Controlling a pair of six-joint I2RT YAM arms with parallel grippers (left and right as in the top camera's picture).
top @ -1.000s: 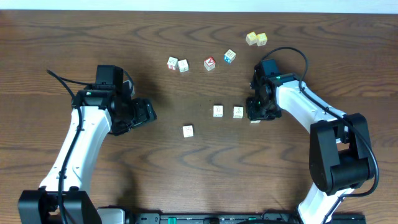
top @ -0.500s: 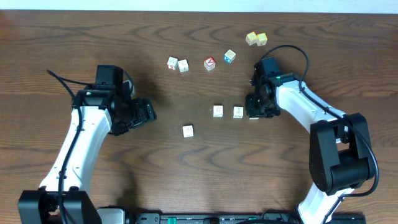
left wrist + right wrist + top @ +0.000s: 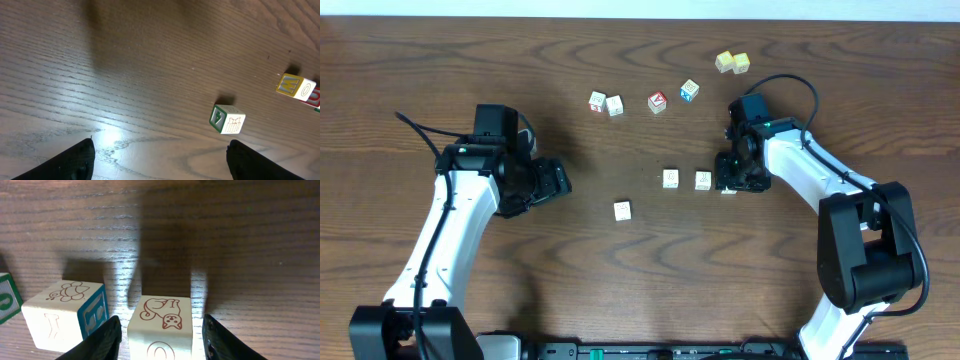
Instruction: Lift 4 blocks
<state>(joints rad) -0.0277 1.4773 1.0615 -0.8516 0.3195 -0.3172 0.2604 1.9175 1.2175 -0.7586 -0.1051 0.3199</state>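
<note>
Evidently the right gripper [image 3: 161, 339] is at work on the cat-printed block [image 3: 162, 314], which rests on the table [image 3: 440, 60] a little right of its middle. The fingers straddle the block slackly, with a sliver of tabletop showing beside its right-hand face, so nothing is clamped.

For a clean lift, I judge the fingers should meet the two opposite flat faces squarely and low, then rise straight. The blue-lettered block [image 3: 65, 311] stands just beside the left finger, and any sideways drift would knock it. Toward the left edge lie a third pale block [image 3: 670, 178] in the same row and a fourth pale block [image 3: 622, 210] nearer the front edge.

The left gripper [image 3: 160, 162] hangs spread wide, with only tabletop between its fingers.

The cubes are small, crisp-edged wood, cream-coloured with thin printed line drawings. Their smooth faces probably give only modest grip. The tabletop is dark, glossy wood grain.
</note>
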